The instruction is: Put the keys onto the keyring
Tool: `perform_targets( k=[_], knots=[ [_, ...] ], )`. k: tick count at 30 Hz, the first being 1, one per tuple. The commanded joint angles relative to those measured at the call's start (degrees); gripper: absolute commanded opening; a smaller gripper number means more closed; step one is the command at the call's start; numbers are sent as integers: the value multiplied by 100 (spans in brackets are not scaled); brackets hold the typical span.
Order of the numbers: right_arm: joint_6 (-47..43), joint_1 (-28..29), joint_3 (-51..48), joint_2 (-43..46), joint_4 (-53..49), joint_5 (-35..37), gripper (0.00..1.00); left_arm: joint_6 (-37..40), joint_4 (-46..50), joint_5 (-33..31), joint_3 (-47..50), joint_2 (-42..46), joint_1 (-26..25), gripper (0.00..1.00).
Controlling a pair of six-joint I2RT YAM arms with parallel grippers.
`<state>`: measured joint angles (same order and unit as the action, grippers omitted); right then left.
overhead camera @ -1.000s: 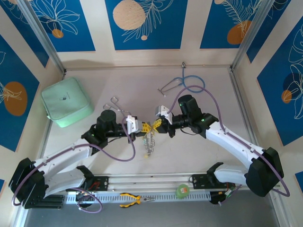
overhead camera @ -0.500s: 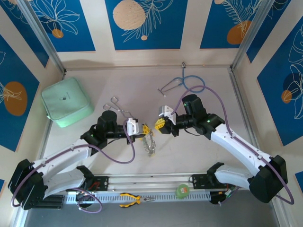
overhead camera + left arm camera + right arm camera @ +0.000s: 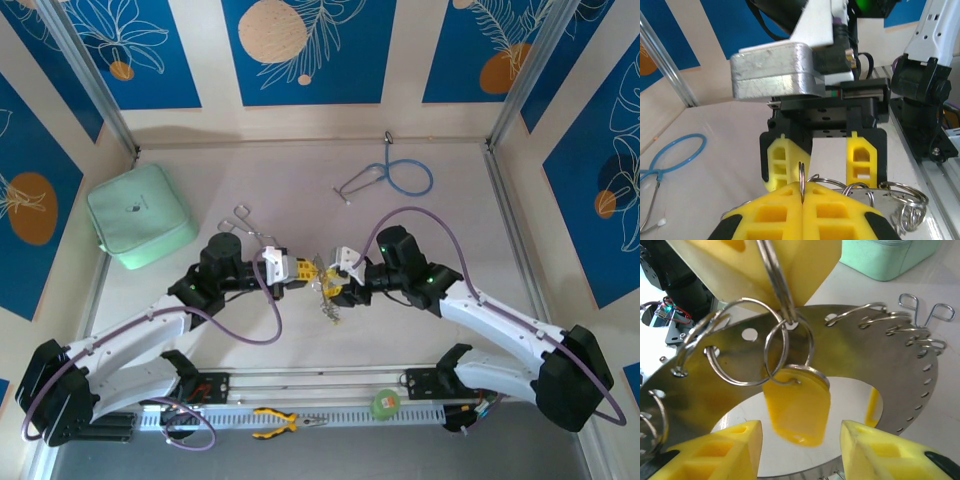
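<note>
Caught in the threading step, near the middle of the table: a yellow key dangling from a small split ring at a hole in the rim of the keyring, a wide flat silver band fringed with more such rings. Judged as partway through, with this key apparently on and others probably to come (none clear enough to place). Calls next for a careful choice by the right arm: either closing on the key's plastic head to settle it, or backing straight away without snagging the loose rings. Left gripper: pressed fully together, clamped on the thin ring wire rising from that same rim hole, and so carrying the keyring, seemingly lifted off the table. Right gripper: spread wide, gripping nothing, its yellow fingers flanking the hanging key from below without touching it.
</note>
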<state>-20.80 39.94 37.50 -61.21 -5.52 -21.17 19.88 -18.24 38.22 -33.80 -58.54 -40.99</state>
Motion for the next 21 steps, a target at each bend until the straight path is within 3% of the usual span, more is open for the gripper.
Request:
perform_targets(
  k=[1,7,14,21],
  knots=[
    [114,44,-67,-87,547,7,46,-168,-435,273,-109,71,53,0],
    [202,58,-102,-164,850,-114,46,-188,-400,283,-113,72,62,0],
    [220,-11,-205,-128,958,-922,39,-141,-477,213,-119,19,61,0],
    [182,-100,-57,-163,751,-858,8,-76,-388,221,-144,27,62,0]
  ],
)
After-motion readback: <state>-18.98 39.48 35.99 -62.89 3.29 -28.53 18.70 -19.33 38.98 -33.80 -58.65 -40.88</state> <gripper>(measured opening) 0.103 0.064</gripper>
